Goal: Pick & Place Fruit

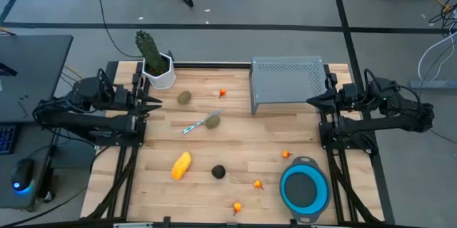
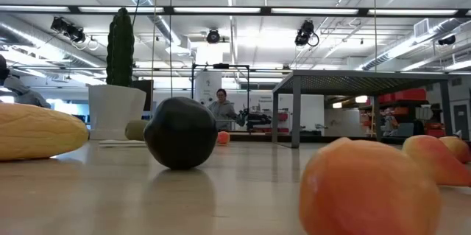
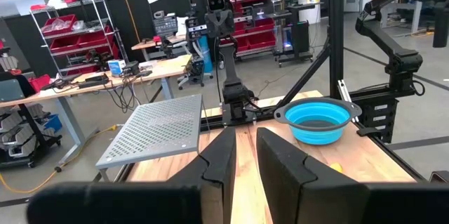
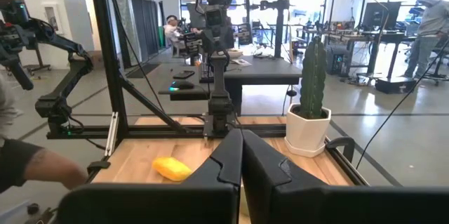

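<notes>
Left gripper jaws slightly apart, blue bowl ahead, grey perforated rack beside, opp. arm beyond.

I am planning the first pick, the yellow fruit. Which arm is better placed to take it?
Probably the left arm. The yellow fruit lies on the left half of the table, nearer the left tool. The right tool waits at the far right edge, beside the grey rack.
</notes>
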